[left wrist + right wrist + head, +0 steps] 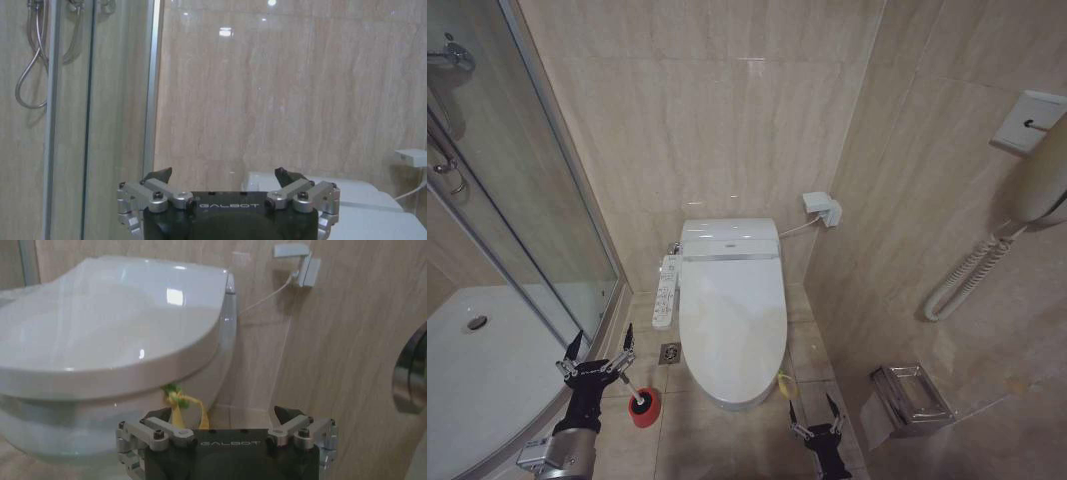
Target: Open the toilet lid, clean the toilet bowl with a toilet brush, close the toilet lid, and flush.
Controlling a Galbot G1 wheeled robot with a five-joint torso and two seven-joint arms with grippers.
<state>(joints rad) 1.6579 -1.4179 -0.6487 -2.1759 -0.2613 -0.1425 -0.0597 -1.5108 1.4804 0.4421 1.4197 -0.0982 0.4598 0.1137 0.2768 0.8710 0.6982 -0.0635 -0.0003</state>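
Toilet lid [732,320] is shown closed; the right gripper [813,413], spread empty, is held at its 5 o'clock edge beside the yellow-green band [784,383], presumably for lifting; the left gripper [599,352] is spread empty above the toilet brush [632,392].

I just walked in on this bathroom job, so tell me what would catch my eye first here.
The toilet lid, white and glossy, lies shut in the middle of the head view, against the beige tiled wall. The left gripper hovers open by the shower's glass door, above a toilet brush in a red holder on the floor. The right gripper waits open near the toilet's front right, close to a yellow-green band hanging under the lid's edge.
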